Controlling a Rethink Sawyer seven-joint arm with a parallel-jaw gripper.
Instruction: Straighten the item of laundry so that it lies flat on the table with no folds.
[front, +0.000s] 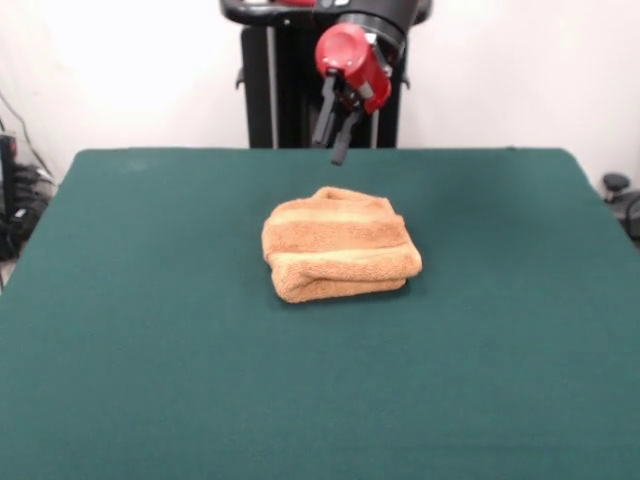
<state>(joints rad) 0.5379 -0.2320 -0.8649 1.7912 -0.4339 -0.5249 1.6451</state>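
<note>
The orange-tan towel (340, 245) lies near the middle of the dark green table (140, 360). It is folded over itself into a thick bundle, with a rolled fold along its near edge and flat woven bands across its top. My gripper (329, 153) hangs in the air above the table's far edge, behind the towel and clear of it. Its two black fingers (323, 120) point down with a small gap between them and hold nothing.
The black pedestal (285, 90) stands behind the table's far edge. Cables and dark gear (18, 200) lie off the table's left side, and a small dark object (618, 190) lies off its right side.
</note>
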